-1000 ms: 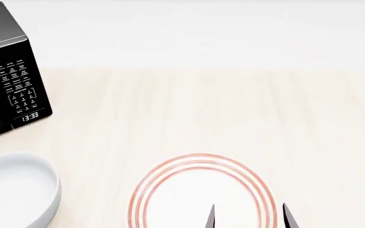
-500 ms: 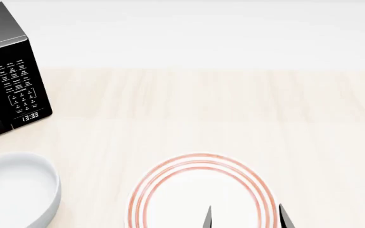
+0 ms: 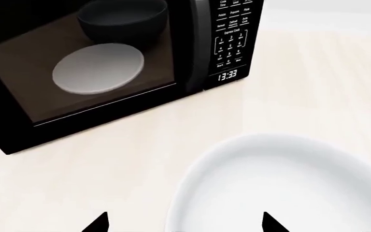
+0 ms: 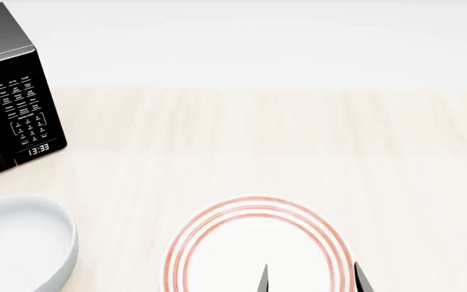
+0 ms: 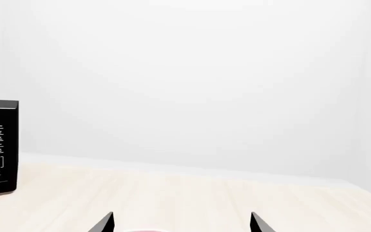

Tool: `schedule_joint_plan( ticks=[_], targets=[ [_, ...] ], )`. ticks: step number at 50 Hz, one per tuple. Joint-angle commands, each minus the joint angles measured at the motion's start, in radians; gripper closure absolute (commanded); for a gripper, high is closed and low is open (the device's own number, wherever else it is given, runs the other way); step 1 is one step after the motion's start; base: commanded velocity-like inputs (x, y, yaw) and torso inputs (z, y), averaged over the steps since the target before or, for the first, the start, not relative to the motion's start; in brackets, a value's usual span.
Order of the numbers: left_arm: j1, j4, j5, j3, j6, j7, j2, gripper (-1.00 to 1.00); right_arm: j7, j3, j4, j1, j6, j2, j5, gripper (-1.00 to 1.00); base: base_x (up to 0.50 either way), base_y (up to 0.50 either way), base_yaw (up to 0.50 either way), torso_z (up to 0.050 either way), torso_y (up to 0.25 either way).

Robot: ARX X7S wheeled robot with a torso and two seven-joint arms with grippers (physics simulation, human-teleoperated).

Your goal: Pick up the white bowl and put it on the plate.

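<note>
The white bowl [image 4: 21, 238] sits on the table at the head view's lower left, in front of the microwave. In the left wrist view the bowl [image 3: 282, 186] fills the lower part, and my left gripper [image 3: 184, 225] is open, its two dark tips straddling the bowl's near rim. The plate [image 4: 217, 222], white with red rings, lies to the right of the bowl, apart from it. My right gripper [image 4: 311, 281] hovers over the plate's near side, open and empty. In the right wrist view, a pink sliver of the plate [image 5: 140, 230] shows between the right gripper's [image 5: 181, 224] tips.
A black microwave [image 4: 10, 91] stands at the back left, close behind the bowl; its glass door [image 3: 89, 63] shows a dark bowl and a white dish inside. The light wooden tabletop [image 4: 298, 140] stretches back to a white wall [image 5: 192, 72].
My right gripper's tips have drifted slightly to the left over the plate. The bowl and plate have not moved.
</note>
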Motion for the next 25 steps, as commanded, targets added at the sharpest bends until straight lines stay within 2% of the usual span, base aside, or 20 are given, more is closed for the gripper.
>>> schedule_joint_plan(
  ticks=[1, 15, 25],
  targets=[
    [0.000, -0.041, -0.010, 0.002, 0.032, -0.009, 0.007, -1.00, 0.007, -0.007, -0.001, 0.001, 0.000, 0.006, 0.002, -1.00, 0.00, 0.00, 0.00, 0.000, 0.000],
    [-0.011, -0.153, -0.021, -0.005, 0.113, -0.041, 0.010, -1.00, 0.013, -0.015, 0.009, 0.007, -0.003, 0.011, 0.005, -1.00, 0.00, 0.00, 0.00, 0.000, 0.000],
    [-0.016, -0.167, -0.026, -0.005, 0.124, -0.048, 0.011, -1.00, 0.020, -0.022, 0.003, 0.002, -0.003, 0.016, 0.005, -1.00, 0.00, 0.00, 0.00, 0.000, 0.000]
  ],
)
